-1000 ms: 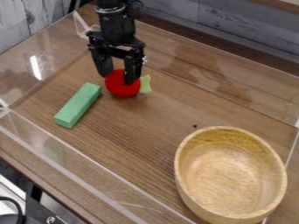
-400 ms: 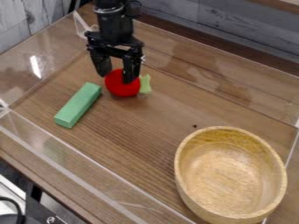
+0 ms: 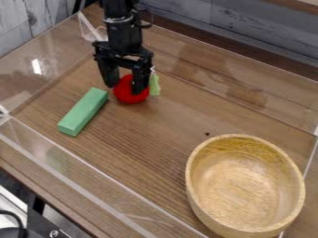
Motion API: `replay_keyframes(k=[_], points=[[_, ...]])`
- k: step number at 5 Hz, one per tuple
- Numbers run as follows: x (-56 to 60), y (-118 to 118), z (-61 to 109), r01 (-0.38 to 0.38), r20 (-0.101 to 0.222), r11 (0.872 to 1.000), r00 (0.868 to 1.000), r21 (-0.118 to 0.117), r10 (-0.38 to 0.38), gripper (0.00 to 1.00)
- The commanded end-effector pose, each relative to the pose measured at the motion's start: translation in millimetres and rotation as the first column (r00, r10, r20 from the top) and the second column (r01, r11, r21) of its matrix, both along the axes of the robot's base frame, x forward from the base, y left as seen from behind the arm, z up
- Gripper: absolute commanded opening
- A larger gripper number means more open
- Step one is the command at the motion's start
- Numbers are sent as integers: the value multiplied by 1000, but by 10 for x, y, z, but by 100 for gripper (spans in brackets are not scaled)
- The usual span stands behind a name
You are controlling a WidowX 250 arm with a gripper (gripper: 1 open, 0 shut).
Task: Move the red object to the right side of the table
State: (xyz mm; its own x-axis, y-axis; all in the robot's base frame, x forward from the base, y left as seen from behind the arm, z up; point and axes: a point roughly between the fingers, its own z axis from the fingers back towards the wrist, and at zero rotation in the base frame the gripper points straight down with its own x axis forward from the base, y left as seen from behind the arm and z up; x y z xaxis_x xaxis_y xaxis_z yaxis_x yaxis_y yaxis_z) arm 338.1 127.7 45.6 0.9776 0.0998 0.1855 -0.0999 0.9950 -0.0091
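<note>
While the pincer (image 3: 125, 79) is standing wide open w/ fingers pointing down either side of the red object (image 3: 130, 90), nothing is gripped. Red obj is sitting on the worktop (image 3: 162, 139), far-left area, just right of the green block (image 3: 82, 111), well apart from the wooden bowl (image 3: 245, 183).

Flat green block (image 3: 84, 111) lying left of centre; round light wooden bowl (image 3: 245, 185) near right corner, well apart
</note>
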Motion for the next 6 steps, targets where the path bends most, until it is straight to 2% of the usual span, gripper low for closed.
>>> replay_keyframes(k=[1, 2, 3, 4, 6], points=[[122, 37, 71, 2, 43, 999, 999, 32, -3, 100], [146, 35, 3, 2, 37, 999, 999, 37, -3, 100], [161, 31, -43, 1, 35, 999, 999, 39, -3, 0], [170, 20, -46, -1, 36, 999, 999, 39, 0, 0], [299, -114, 240, -5, 86, 1000, 996, 13, 4, 0]])
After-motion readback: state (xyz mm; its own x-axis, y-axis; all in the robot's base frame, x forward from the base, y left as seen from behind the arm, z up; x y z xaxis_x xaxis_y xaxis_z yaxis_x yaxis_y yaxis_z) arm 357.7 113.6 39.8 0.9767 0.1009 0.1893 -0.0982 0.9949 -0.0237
